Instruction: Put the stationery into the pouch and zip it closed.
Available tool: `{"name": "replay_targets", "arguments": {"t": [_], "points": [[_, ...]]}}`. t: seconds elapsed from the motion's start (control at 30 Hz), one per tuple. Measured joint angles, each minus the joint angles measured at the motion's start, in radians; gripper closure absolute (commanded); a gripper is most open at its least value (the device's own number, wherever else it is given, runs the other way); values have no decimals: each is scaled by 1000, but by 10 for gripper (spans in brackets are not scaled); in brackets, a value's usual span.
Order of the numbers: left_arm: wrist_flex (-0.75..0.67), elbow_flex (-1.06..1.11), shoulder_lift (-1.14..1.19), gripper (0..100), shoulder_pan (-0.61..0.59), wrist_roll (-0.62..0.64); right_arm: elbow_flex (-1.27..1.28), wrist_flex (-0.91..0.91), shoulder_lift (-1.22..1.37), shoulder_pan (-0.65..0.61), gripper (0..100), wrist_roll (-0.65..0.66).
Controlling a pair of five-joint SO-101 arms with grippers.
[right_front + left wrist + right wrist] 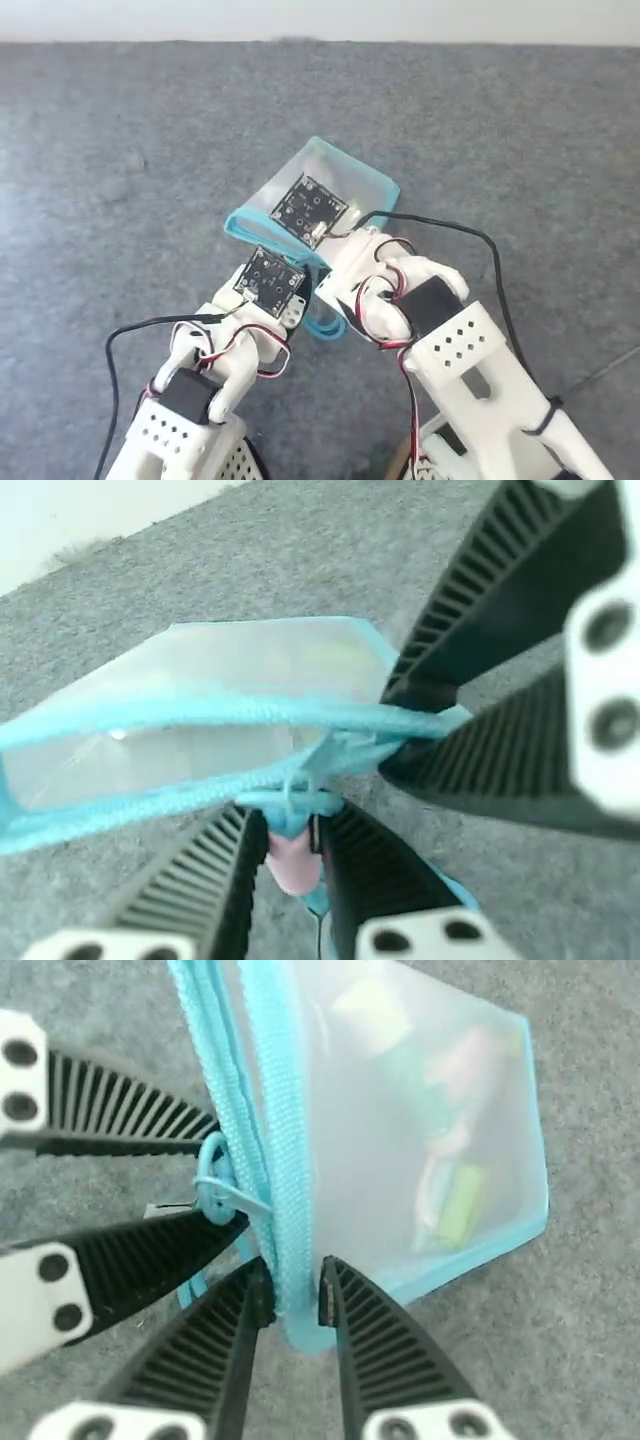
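Observation:
The translucent pouch with blue trim is held up off the grey surface between the two arms. Green and pink stationery shows through its wall. In the right wrist view my right gripper is shut on the pouch's blue zip edge at one end. In the left wrist view my left gripper is shut on the zip pull, a pink tab on a blue loop. The two grippers sit close together at the same end of the pouch. I cannot tell how far the zip is shut.
Grey felt-like table surface lies all around the pouch, with a pale wall strip along the far edge. Black cables loop beside the arms near the front.

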Motion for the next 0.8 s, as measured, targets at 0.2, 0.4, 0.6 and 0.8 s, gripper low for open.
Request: {"name": "replay_targets", "arguments": {"t": [0.2, 0.4, 0.6, 0.8], "points": [[0, 2, 0, 988, -44, -8, 106, -77, -26, 66, 991, 46], [0, 2, 0, 988, -72, -8, 129, -112, -26, 133, 991, 68], [0, 2, 0, 988, -74, -8, 138, -120, -26, 173, 991, 68], [-2, 2, 0, 988, -72, -8, 147, -121, -26, 210, 991, 89]]}}
